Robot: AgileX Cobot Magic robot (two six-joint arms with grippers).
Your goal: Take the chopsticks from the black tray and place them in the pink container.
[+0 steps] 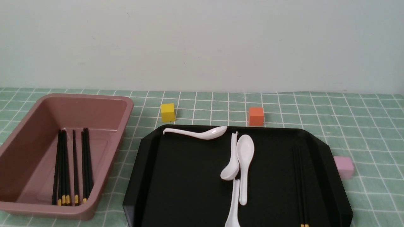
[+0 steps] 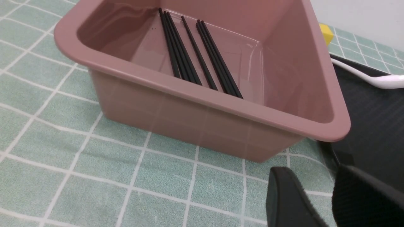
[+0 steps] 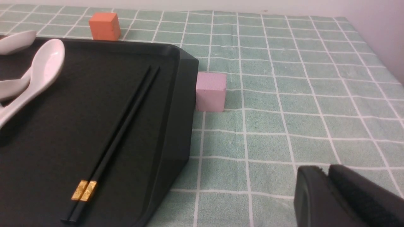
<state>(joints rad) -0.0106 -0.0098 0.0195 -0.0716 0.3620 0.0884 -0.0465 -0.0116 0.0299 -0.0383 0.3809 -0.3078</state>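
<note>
Two black chopsticks [image 3: 121,132] lie side by side in the black tray [image 1: 189,183], over towards its right side, with their yellow bands at the ends nearer the robot. Nothing grips them. The pink container [image 1: 112,157] stands on the desk [image 1: 378,164] to the left of the tray, a strip of green, white-lined covering showing between the two. Inside it, several more chopsticks [image 1: 75,167] lie lengthwise on the bottom (roughly parallel, if not quite neatly), in two bunches with a single one between them; the yellow bands that show are at the near end.

The left hand [image 2: 314,171] has its fingers apart, outside the container. The right hand [image 3: 323,168] has its fingertips close together beyond the tray's right side (whether they count as parted or closed, I cannot tell), and no chopstick shows between them.

Four white spoons share the tray. One spoon [image 1: 208,134] lies crosswise near the far rim, left of the middle; the other three [image 1: 245,157] are clustered around the middle, pointing more or less lengthwise. Beyond the far rim sit a yellow cube [image 1: 167,112] and, farther right, an orange cube [image 1: 256,116]. A pale pink cube [image 3: 210,92] (much smaller than the container) is just beside the tray's right wall.
</note>
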